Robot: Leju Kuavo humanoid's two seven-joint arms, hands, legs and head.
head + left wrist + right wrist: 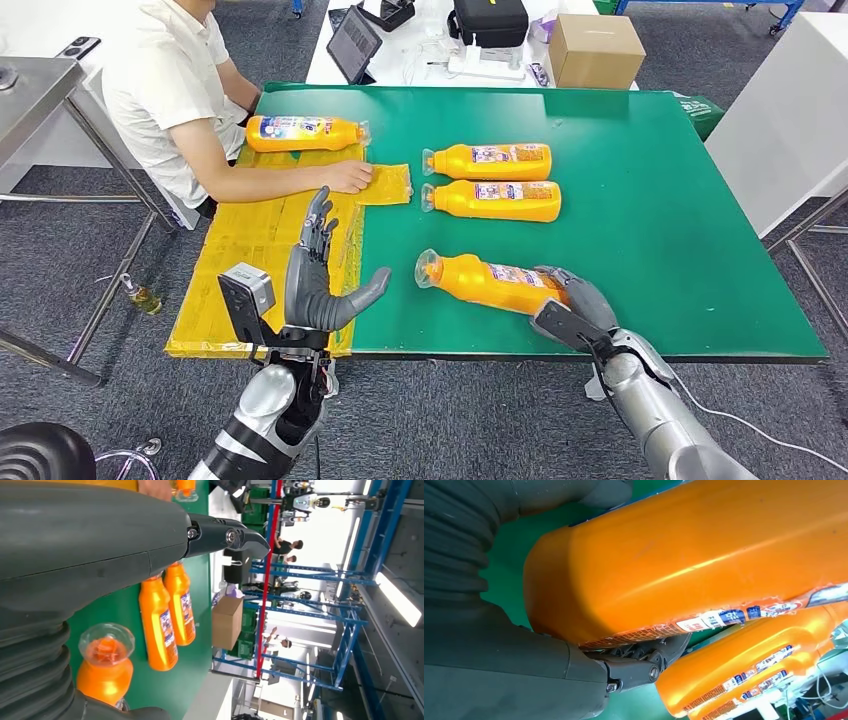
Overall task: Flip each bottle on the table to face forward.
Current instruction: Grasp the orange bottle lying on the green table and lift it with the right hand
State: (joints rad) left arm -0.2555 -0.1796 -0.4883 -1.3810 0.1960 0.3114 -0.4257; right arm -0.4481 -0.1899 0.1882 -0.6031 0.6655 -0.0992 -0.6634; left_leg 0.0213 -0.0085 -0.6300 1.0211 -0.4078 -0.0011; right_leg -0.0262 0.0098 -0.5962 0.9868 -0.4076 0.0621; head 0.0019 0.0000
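Four orange bottles lie on their sides on the green table [640, 200]. My right hand [575, 300] grips the base of the nearest bottle [485, 282], which lies tilted near the front edge, cap to the left. In the right wrist view that bottle [699, 555] sits between my thumb [609, 492] and fingers [644, 665]. Two more bottles [490, 160] [495, 200] lie side by side mid-table, labels up. A fourth bottle [300, 132] lies at the far left. My left hand [320, 280] hovers open over the front left, holding nothing, and the left wrist view shows its finger [225, 535].
A person sits at the table's left, one hand [345, 177] resting on a yellow sheet [385, 185]. A yellow mat [250, 260] covers the left end. Behind the table stand a cardboard box [595, 50], a tablet [353, 42] and a black case [490, 20].
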